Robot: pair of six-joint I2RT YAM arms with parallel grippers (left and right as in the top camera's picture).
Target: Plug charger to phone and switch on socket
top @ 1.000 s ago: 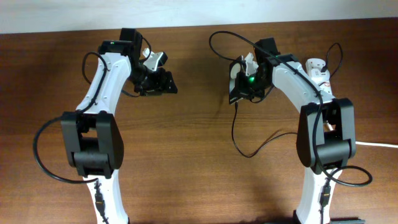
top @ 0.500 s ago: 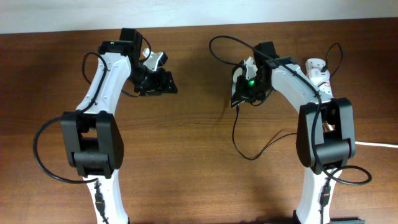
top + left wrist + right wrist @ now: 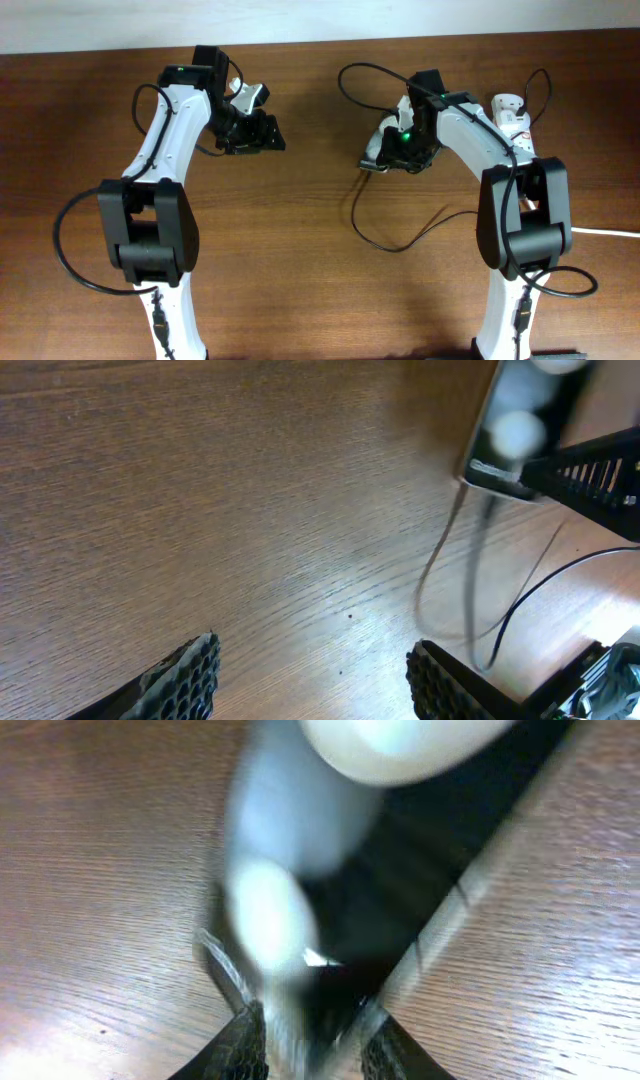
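Phone leaving my right claw (image 3: 391, 152), cable trailing from it, socket switch to come.

Nearest me, the charger (image 3: 352, 212) loops its thin black cable over the desk (image 3: 300, 260), then rises to the phone (image 3: 515, 430). The phone is tilted off the desk, right of centre, with my right claw opening to release it. The cable seems to leave the phone's lower end, so I judge the plugging done or nearly so, though the connector is too blurred to confirm. My left claw (image 3: 262, 132) hangs wide open and empty, toward the far left. The socket (image 3: 510, 108) lies by the far right corner. Next I should lay the phone flat, finish letting go, and press the switch without dragging the cable.
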